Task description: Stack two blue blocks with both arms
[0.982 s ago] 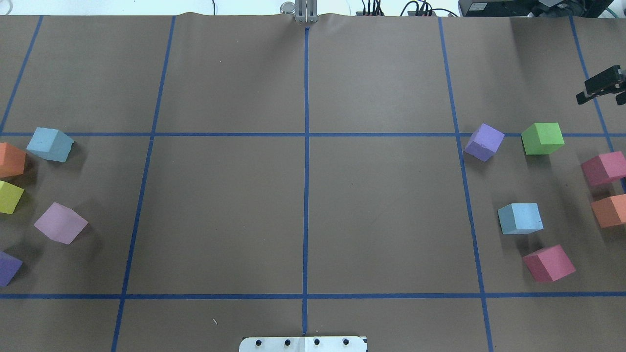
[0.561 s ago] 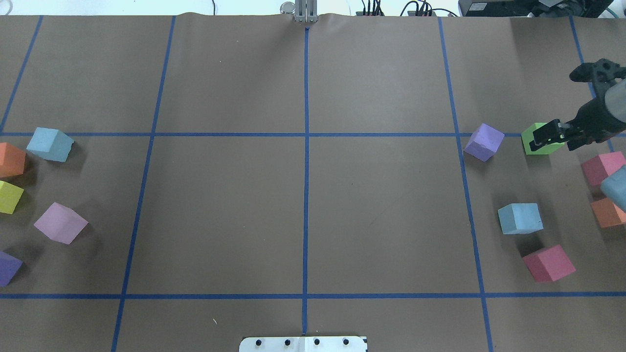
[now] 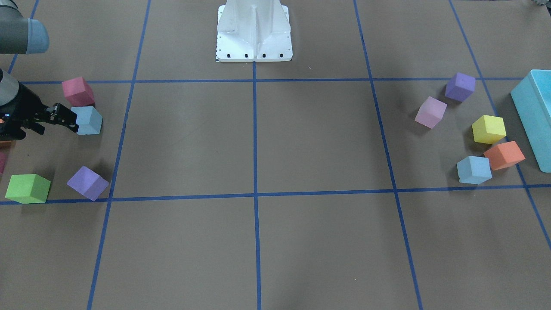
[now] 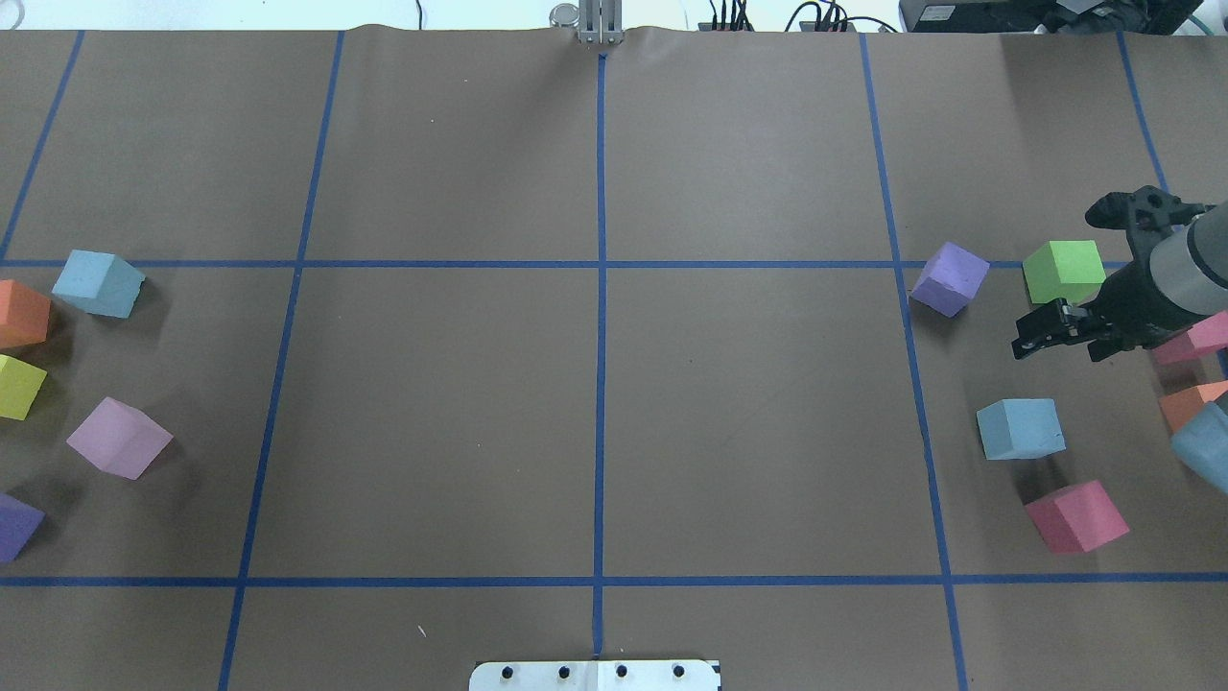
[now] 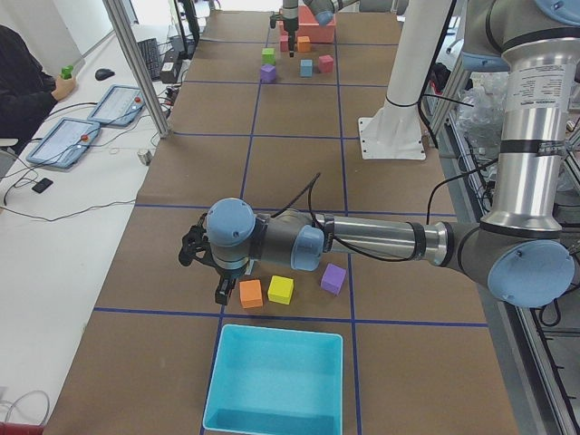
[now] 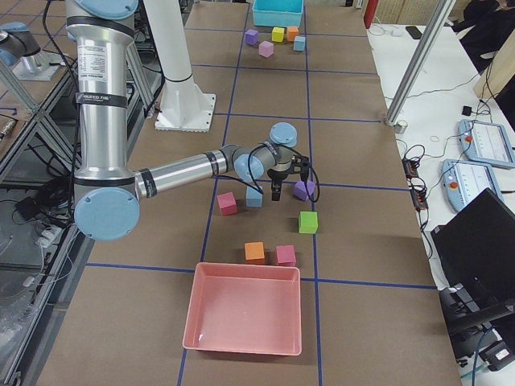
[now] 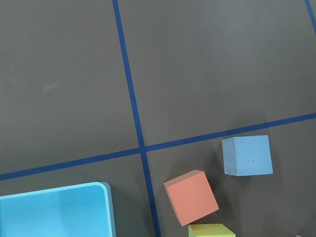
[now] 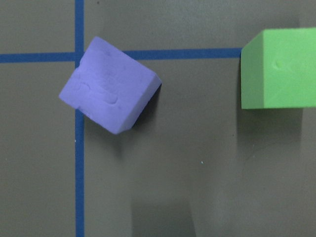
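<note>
Sky-blue blocks (image 4: 1021, 428) (image 4: 98, 283) on brown paper (image 4: 595, 403) gridded blue.

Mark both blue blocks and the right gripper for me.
right-side blue block (image 4: 1020, 428), overhead view, top face
left-side blue block (image 4: 97, 282), overhead view, top face
right gripper (image 4: 1025, 343), overhead view, between fingertips

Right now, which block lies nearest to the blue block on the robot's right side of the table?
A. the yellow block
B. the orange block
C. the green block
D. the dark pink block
D: in the overhead view the dark pink block sits just beside that blue block; the green block is farther away.
</note>
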Motion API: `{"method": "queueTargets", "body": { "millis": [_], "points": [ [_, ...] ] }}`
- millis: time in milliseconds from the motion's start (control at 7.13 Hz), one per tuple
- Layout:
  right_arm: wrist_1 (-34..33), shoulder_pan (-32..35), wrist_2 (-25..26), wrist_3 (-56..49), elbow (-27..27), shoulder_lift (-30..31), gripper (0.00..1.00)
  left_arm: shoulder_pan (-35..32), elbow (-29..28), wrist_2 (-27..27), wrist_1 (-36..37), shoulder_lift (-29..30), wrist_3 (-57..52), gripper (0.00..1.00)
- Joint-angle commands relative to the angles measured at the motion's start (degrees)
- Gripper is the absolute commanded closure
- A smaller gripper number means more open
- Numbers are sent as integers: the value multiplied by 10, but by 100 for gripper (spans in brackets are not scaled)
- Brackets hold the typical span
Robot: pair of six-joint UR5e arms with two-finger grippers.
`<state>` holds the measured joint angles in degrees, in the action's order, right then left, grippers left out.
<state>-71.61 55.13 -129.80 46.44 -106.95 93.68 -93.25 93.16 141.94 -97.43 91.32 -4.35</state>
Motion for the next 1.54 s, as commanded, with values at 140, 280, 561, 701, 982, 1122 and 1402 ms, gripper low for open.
{"method": "queueTargets", "body": {
  "millis": [140,280,561,701,982,1122,1402],
  "points": [
    [60,-38,9,47,-10,40,0,1,0,0,0,0,0,2],
    [62,-65,43,65,-10,40,0,0,0,0,0,0,0,2],
    [74,-82,60,77,-9,40,0,1,-1,0,0,0,0,2],
    [74,-97,83,79,-7,40,0,1,-1,0,0,0,0,2],
    [74,-107,98,79,-6,40,0,1,-2,0,0,0,0,2],
    [74,-117,113,79,-5,41,0,1,-2,0,0,0,0,2],
    [74,-118,115,80,-4,41,2,1,-2,0,0,0,1,2]
  ]
}}
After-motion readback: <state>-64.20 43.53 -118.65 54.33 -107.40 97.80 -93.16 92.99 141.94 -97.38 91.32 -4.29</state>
